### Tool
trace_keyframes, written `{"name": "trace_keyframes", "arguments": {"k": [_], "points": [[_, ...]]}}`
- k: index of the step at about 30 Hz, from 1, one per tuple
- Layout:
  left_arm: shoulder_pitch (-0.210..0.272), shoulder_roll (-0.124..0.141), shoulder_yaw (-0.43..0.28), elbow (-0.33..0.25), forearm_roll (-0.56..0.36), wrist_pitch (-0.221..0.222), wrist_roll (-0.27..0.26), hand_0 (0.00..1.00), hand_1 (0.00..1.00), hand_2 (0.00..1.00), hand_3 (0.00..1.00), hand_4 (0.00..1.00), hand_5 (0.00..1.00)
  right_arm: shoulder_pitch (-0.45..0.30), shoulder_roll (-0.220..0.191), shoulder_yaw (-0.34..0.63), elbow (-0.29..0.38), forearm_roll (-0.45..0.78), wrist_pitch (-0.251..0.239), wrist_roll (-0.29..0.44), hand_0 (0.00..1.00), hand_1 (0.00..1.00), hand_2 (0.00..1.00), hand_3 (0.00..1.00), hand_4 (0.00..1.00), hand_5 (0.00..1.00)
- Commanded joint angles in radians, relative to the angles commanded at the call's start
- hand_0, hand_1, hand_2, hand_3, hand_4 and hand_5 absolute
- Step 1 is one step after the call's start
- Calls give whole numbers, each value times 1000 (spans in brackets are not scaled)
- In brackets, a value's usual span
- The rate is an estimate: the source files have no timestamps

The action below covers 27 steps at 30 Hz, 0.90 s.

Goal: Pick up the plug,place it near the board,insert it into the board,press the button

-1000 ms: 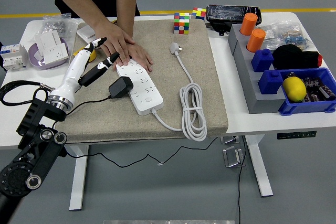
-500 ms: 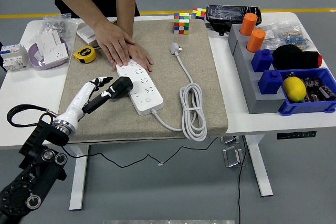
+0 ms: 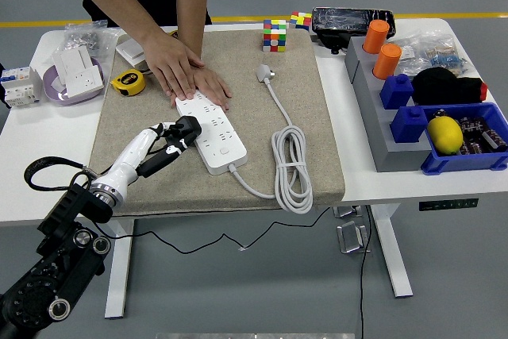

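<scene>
Left hand [image 3: 168, 142] now closer to the white power strip [image 3: 211, 129], fingers clamped on boxy black plug [image 3: 187, 126], person's hands [image 3: 184, 75] flat on strip's upper end.

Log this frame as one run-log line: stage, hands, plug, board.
stage: gripping plug beside board | left hand: shut on black plug | right hand: not in view | power strip: held down by person's hands, plug not inserted

The robot's left hand [image 3: 168, 142] grips a black plug adapter [image 3: 187, 126] beside the white power strip [image 3: 213, 130], which a person's two hands [image 3: 186, 75] pin to the beige mat [image 3: 302, 77].
</scene>
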Motion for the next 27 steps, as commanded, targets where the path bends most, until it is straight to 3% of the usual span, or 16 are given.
{"name": "trace_keyframes", "arguments": {"k": [27], "points": [[-8,6,0,27,29,9,-9,907,869,825,821,902,998,-6,0,9,0,-3,0,-1,812,795,779,791,998,998]]}}
